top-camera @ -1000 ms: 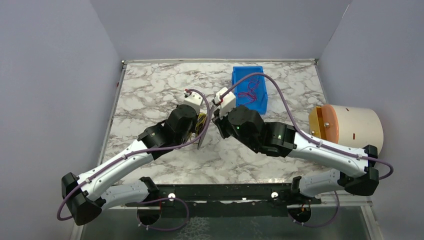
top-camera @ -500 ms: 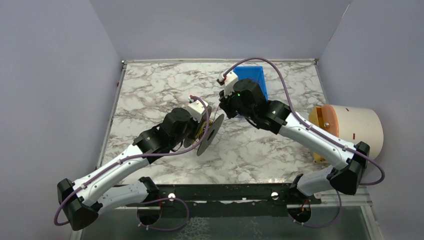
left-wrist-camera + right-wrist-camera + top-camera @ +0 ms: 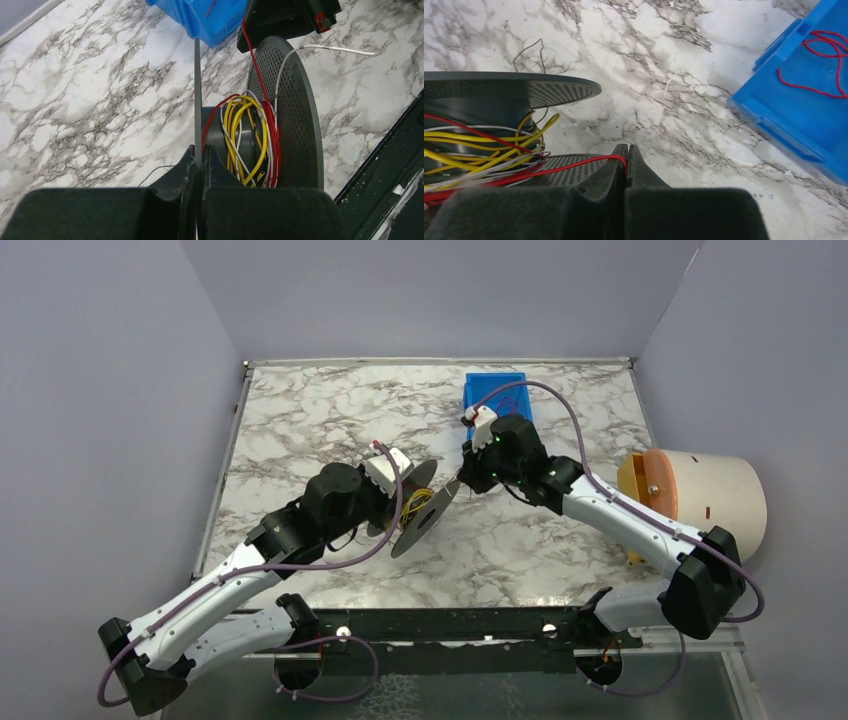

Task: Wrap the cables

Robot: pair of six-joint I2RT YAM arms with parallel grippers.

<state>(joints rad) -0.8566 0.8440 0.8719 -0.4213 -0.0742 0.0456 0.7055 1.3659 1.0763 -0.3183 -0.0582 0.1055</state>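
1. The left end effector is closed on the thin edge of the spool's near flange. Its fingers pinch that grey plate from both sides and hold the spool above the desk.
2. The cables sit wound on the spool's hub between the two perforated flanges, just past the left fingertips. They form a loose bundle, mostly yellow, with some white and red strands.
3. The red strands lie against the far flange, on the side of the bundle away from the left end effector.
4. The right end effector is closed on a red cable, which shows pinched right at its fingertips.
5. From that pinch the red cable runs back to the spool and joins the wound bundle, so the right end effector sits just beside the spool's rim.
6. In the top view the two end effectors are close together near the middle of the desk, with the spool between them.
7. More red cables lie loosely coiled inside a blue bin, which stands on the desk beyond the right end effector and apart from it.
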